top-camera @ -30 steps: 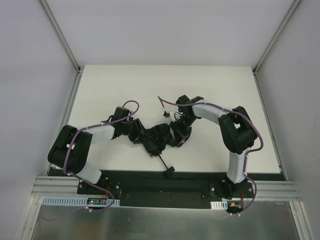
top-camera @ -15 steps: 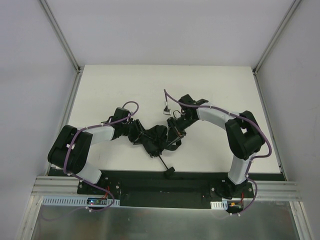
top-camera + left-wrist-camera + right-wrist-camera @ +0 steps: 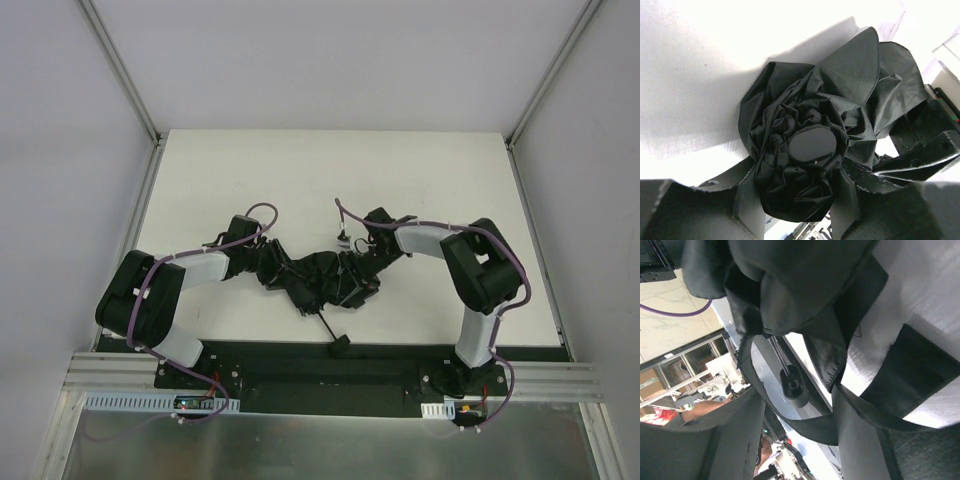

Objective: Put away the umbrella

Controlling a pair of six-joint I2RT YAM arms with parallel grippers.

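Observation:
The black umbrella [image 3: 312,280] lies folded mid-table, its thin shaft running toward the near edge to the small handle [image 3: 340,346]. My left gripper [image 3: 797,172] is shut on the bunched canopy [image 3: 805,125] just below its round top cap [image 3: 813,145]. My right gripper [image 3: 797,395] is open at the canopy's other side [image 3: 357,283]. A thin black fabric band [image 3: 815,427] hangs loose across the gap between its fingers. Beyond the gap I see the handle [image 3: 792,387] on its shaft, and canopy folds [image 3: 790,285] fill the upper part of the right wrist view.
The white tabletop [image 3: 430,180] ends at a black strip [image 3: 300,360] at the near edge, where the handle lies. Grey walls [image 3: 60,150] close both sides. Purple cables [image 3: 345,215] loop above the wrists. The right gripper's body [image 3: 927,145] shows beside the canopy.
My right gripper has gone from shut to open and has moved a little toward the near edge along the canopy. The left gripper keeps its hold and has not moved.

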